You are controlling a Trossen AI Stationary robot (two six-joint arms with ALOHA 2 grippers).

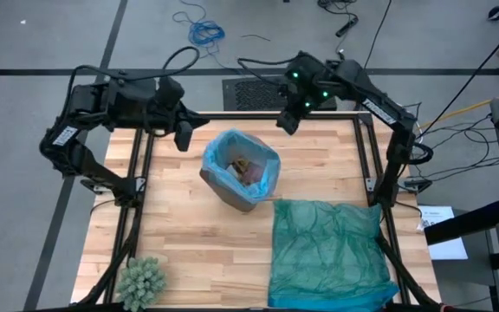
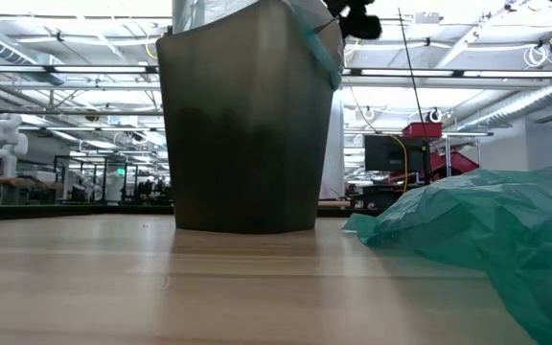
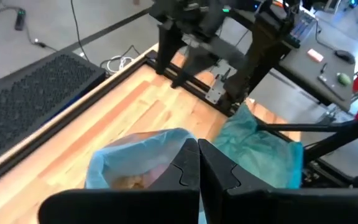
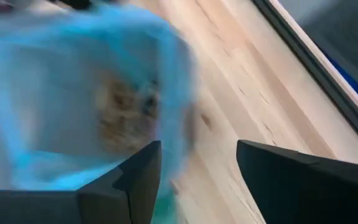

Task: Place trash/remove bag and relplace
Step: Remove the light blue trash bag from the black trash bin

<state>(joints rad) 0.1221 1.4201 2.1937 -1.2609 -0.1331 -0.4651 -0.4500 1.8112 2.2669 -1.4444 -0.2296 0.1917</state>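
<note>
Hovering w/ jaws apart and empty, right gripper (image 1: 288,122) sits just off the far-right rim of the blue bag (image 1: 269,166) lining the bin (image 2: 247,125) (trash (image 1: 248,169) inside). Left gripper (image 1: 181,139), shut and empty, is about as near on the far-left side.
</note>
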